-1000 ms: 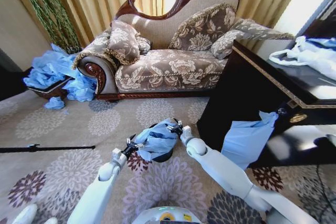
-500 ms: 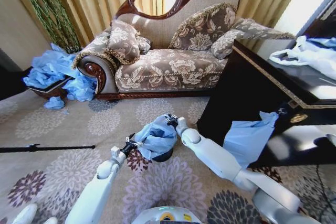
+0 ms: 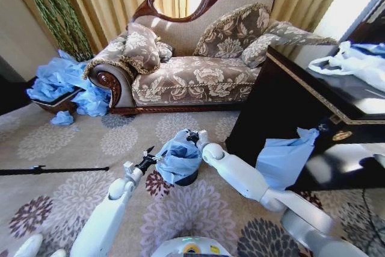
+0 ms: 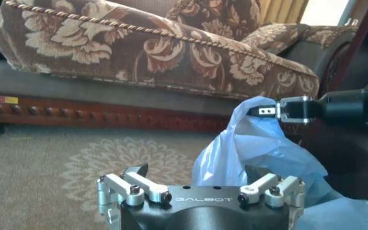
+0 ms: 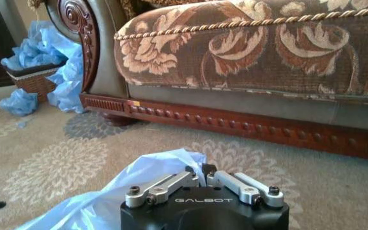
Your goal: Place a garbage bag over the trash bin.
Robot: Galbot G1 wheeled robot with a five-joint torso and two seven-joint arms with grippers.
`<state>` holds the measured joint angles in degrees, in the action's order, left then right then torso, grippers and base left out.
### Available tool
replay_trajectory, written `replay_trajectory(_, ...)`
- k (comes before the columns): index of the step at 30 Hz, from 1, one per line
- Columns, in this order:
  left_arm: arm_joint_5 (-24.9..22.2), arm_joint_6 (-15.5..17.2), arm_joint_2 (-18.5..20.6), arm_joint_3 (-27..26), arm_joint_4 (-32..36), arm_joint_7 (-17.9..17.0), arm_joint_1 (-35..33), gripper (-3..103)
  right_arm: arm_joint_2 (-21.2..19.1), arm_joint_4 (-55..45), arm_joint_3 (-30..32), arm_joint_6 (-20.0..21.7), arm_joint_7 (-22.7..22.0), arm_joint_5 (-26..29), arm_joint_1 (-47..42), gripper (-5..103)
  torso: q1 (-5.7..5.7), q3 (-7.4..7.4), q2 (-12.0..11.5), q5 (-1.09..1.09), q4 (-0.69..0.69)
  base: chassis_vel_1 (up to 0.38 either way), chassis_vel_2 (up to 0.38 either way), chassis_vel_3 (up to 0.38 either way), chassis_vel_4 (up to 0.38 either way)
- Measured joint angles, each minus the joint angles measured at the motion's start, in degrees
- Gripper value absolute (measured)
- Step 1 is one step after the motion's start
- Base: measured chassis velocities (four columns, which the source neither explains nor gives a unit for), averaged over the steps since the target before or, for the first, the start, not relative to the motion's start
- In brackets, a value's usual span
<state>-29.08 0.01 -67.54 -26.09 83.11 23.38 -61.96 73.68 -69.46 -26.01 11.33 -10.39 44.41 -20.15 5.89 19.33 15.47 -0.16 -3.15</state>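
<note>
Right hand (image 4: pixel 264 111) pinched on garbage bag (image 4: pixel 260 153); left hand (image 4: pixel 197 178) agape.

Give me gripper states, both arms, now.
Left gripper: open, beside the garbage bag, not gripping it.
Right gripper: shut on the garbage bag's top edge.

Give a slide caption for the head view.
The right gripper holds a thin light-blue plastic garbage bag over the small black round bin.

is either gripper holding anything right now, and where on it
The right gripper pinches the garbage bag at its top edge, sofa side. The left gripper is open beside it, holding nothing.
</note>
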Motion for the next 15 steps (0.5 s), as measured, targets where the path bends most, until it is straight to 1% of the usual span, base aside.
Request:
replay_trajectory(5, -1.1, 0.2, -0.1, 0.4, -1.4, -0.5, 1.0, 100, 0.6, 2.3, -0.8, 0.4, 1.2, 0.6, 1.4, 0, 0.0, 0.0, 0.0, 0.0, 0.0, 0.0, 0.0, 0.0, 0.0)
replay_trajectory(8, -3.7, 0.9, -0.3, 0.6, -2.6, -1.7, 2.2, 100, 1.3, 5.4, -1.6, 1.0, 3.7, 0.6, 3.1, 0, 0.0, 0.0, 0.0, 0.01, 0.0, 0.0, 0.0, 0.0, 0.0)
replay_trajectory(9, -3.7, 0.9, -0.3, 0.6, -2.6, -1.7, 2.2, 100, 1.3, 5.4, -1.6, 1.0, 3.7, 0.6, 3.1, 0, 0.0, 0.0, 0.0, 0.01, 0.0, 0.0, 0.0, 0.0, 0.0)
replay_trajectory(11, -4.9, 1.3, -0.4, 0.6, -3.1, -2.6, 2.8, 100, 1.7, 7.8, -2.1, 1.0, 6.3, 0.6, 4.3, 0, 0.0, 0.0, 0.0, 0.01, 0.0, 0.0, 0.0, 0.0, 0.0)
replay_trajectory(12, -4.9, 1.3, -0.4, 0.6, -3.1, -2.6, 2.8, 100, 1.7, 7.8, -2.1, 1.0, 6.3, 0.6, 4.3, 0, 0.0, 0.0, 0.0, 0.01, 0.0, 0.0, 0.0, 0.0, 0.0)
replay_trajectory(15, -5.5, 1.8, -0.5, 0.4, -3.2, -3.1, 3.2, 100, 2.1, 12.8, -2.6, 1.0, 11.9, -0.3, 6.5, 0, 0.0, 0.0, 0.0, 0.01, 0.0, 0.0, 0.0, 0.0, 0.0)
